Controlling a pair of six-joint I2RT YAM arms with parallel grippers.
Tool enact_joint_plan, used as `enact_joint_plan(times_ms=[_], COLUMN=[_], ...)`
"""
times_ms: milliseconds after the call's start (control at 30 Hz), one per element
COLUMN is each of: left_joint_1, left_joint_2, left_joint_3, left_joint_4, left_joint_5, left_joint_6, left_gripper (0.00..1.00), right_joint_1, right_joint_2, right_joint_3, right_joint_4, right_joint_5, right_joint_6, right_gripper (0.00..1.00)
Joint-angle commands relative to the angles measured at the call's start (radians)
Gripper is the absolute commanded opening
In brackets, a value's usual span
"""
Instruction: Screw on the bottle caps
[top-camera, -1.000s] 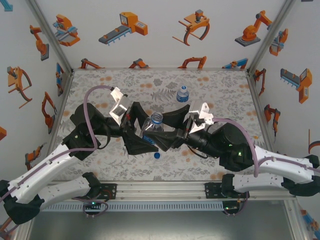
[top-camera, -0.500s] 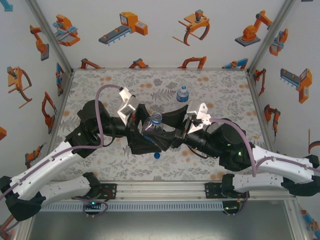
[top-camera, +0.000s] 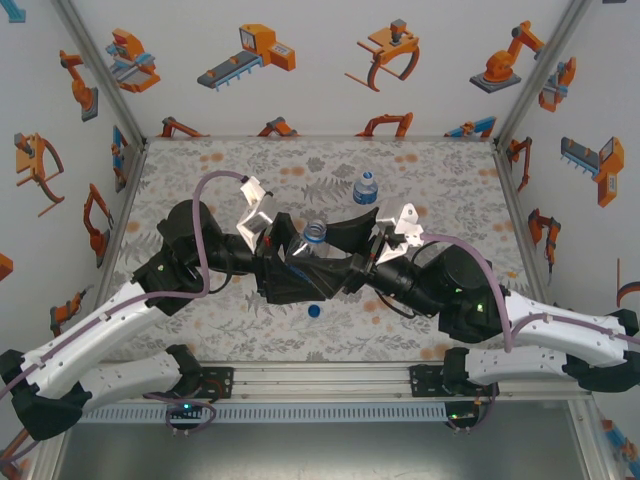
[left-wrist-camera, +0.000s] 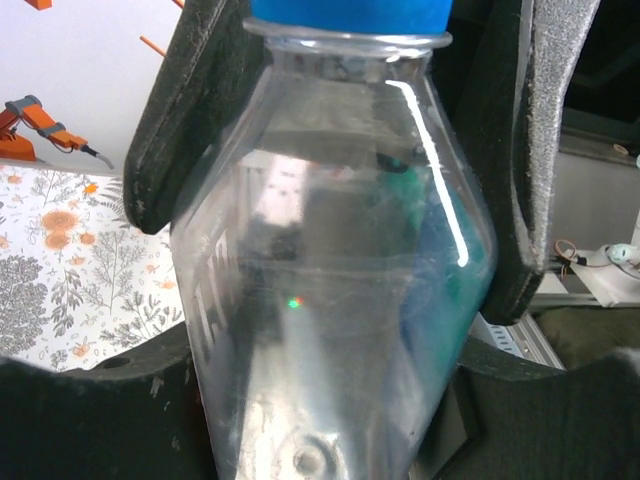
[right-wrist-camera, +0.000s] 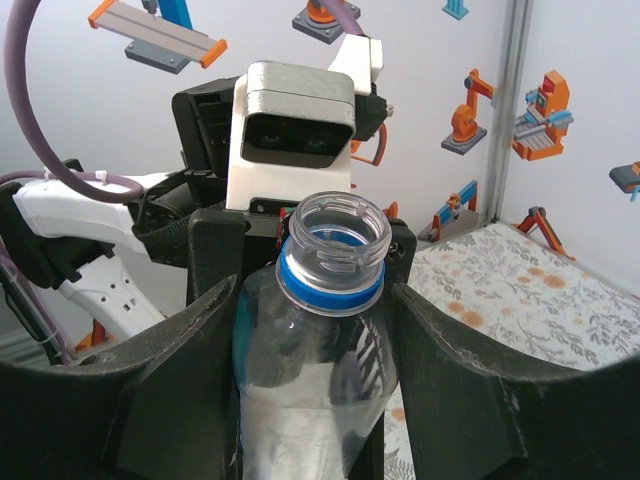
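A clear bottle (top-camera: 313, 240) with an open neck and a blue ring is held tilted above the middle of the table, between both grippers. My right gripper (top-camera: 338, 262) is shut on its shoulder; in the right wrist view its fingers press both sides of the bottle (right-wrist-camera: 312, 340). My left gripper (top-camera: 292, 270) is shut on the lower body from the other side, and the bottle (left-wrist-camera: 320, 280) stands between its jaws with its side toward the camera. A loose blue bottle cap (top-camera: 314, 310) lies on the table just in front of the grippers.
A second small bottle (top-camera: 366, 187) with a blue cap on it stands upright at the back, right of centre. The patterned table mat (top-camera: 200, 170) is walled in by white panels on three sides. The metal rail (top-camera: 320, 380) runs along the near edge.
My left arm moved in to the right and its jaws closed on the bottle's lower body. The right gripper kept its hold; the bottle shifted slightly.
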Motion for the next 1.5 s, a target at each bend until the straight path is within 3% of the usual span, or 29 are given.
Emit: enact_joint_plan(times_ms=[0,67,200,300,400,467,600,800,1100,1333,1467], left_joint_1=[-0.008,-0.008,-0.008,-0.003,0.014,0.040,0.145,0.256,0.358,0.375,0.374], left_joint_2=[0.004,-0.001,-0.036,-0.068,-0.091,-0.109,-0.142,-0.187,-0.296,-0.334,-0.407], left_joint_3=[0.030,0.033,0.034,0.035,0.026,0.012,-0.021,-0.049,-0.130,-0.187,-0.257], left_joint_4=[-0.022,-0.052,-0.194,-0.336,-0.444,-0.493,-0.551,-0.621,-0.650,-0.696,-0.653], left_joint_5=[0.005,-0.009,-0.140,-0.301,-0.450,-0.528,-0.550,-0.507,-0.485,-0.691,-0.752], left_joint_6=[0.024,0.046,0.138,0.211,0.251,0.252,0.221,0.250,0.384,0.424,0.413], left_gripper=[0.48,0.47,0.42,0.35,0.26,0.13,0.00,0.01,0.06,0.03,0.03], right_joint_1=[0.002,0.002,0.002,-0.004,-0.013,-0.028,-0.105,-0.233,-0.262,-0.266,-0.274], right_joint_2=[-0.013,-0.013,-0.026,-0.042,-0.060,-0.068,-0.064,-0.008,0.242,0.427,0.515], right_joint_3=[0.009,0.014,0.035,0.038,0.021,0.007,-0.013,-0.061,-0.050,-0.055,-0.053], right_joint_4=[0.045,0.033,-0.033,-0.095,-0.137,-0.172,-0.281,-0.418,-0.603,-0.632,-0.654], right_joint_5=[0.045,0.053,0.092,0.120,0.157,0.187,0.179,0.104,0.089,0.055,0.036], right_joint_6=[0.000,-0.003,-0.024,-0.033,-0.028,-0.010,0.082,0.250,0.431,0.596,0.666], right_gripper=[0.33,0.37,0.66,0.73,0.73,0.73,0.73,0.73,0.68,0.62,0.59])
